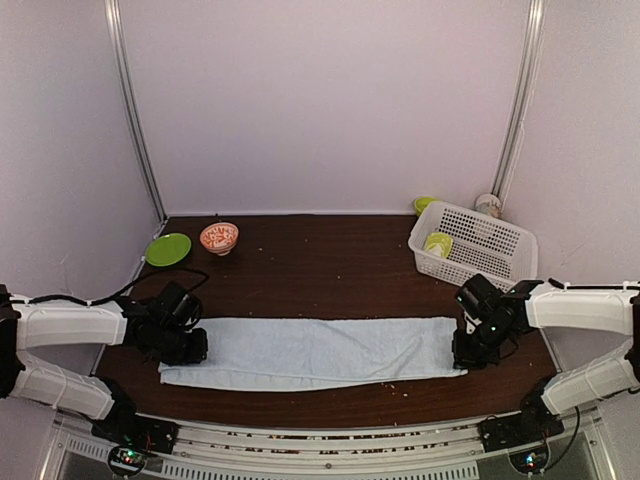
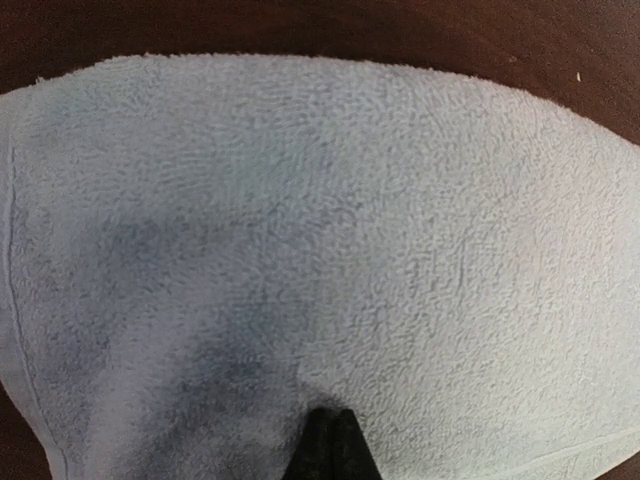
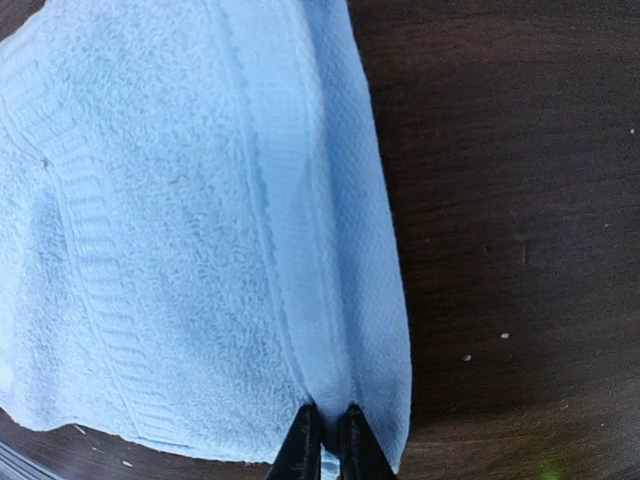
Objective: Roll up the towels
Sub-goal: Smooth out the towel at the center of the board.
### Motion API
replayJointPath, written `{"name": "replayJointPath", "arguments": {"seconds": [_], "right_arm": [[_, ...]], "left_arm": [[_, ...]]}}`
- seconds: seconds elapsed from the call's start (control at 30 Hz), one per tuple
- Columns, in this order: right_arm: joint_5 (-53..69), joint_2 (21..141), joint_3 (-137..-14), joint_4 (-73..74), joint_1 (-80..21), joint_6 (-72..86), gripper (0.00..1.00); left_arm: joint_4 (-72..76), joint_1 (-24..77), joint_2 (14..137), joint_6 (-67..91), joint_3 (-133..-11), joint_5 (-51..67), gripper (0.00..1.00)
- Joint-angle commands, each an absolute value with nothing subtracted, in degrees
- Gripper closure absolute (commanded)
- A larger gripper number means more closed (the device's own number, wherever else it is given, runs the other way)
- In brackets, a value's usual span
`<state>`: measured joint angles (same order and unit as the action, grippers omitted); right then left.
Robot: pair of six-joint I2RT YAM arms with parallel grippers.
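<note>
Top view: pale blue towel (image 1: 310, 352) lies flat and stretched out lengthwise across the 6 o'clock strip of the table (image 1: 320, 270), long axis running 9 to 3. It looks doubled over along its length. Left gripper (image 1: 185, 347) sits on the 9 o'clock end and right gripper (image 1: 468, 352) on the 3 o'clock end. One arm on each short end probably keeps the cloth taut and straight so a roll can start evenly. Basket (image 1: 490, 245) is at 2 o'clock, green plate (image 1: 168, 249) and patterned bowl (image 1: 219, 237) at 10 o'clock, all well apart from the towel. No second towel can be made out for sure. Left wrist view: terry fills the frame and the dark fingertips (image 2: 322, 450) at 6 o'clock are pressed together into the pile, so it reads as a pinch on the cloth end. Right wrist view: the woven hem band runs 12 to 6 and the fingertips (image 3: 302, 445) are clamped nearly closed on the hem at 6 o'clock, with a sliver of blue between them. Bare wood is at 3 o'clock. Rolling not yet begun, by the look of it.
</note>
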<state>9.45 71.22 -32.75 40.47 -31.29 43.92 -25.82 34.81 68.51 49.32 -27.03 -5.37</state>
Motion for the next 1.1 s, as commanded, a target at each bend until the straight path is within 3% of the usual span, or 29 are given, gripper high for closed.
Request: {"name": "replayJointPath", "arguments": {"seconds": [0.0,0.03,0.63,0.87,0.9,1.07], "right_arm": [[9.08,70.82,-32.4,40.61,-31.79,44.22,0.96],[8.42,70.53,-32.49,41.0,-31.76,44.25,1.0],[-6.62,68.34,-35.19,51.49,-31.64,45.06,1.0],[-3.73,70.96,-34.01,49.84,-31.32,45.33,1.0],[-3.4,70.67,-34.12,49.69,-31.29,45.23,0.99],[-2.55,68.57,-35.97,49.99,-31.29,45.4,0.68]], "left_arm": [[-28.71,34.28,68.33,48.53,-27.1,-5.59,1.0],[-28.92,34.3,68.17,48.47,-27.11,-5.75,1.0],[-26.3,34.3,70.32,48.78,-23.96,-5.76,1.0],[-26.31,34.31,69.74,47.68,-24.71,-4.03,1.0],[-26.36,34.28,69.37,47.33,-24.91,-3.48,0.98],[-27.9,34.37,66.31,45.52,-26.55,0.17,0.64]]}}
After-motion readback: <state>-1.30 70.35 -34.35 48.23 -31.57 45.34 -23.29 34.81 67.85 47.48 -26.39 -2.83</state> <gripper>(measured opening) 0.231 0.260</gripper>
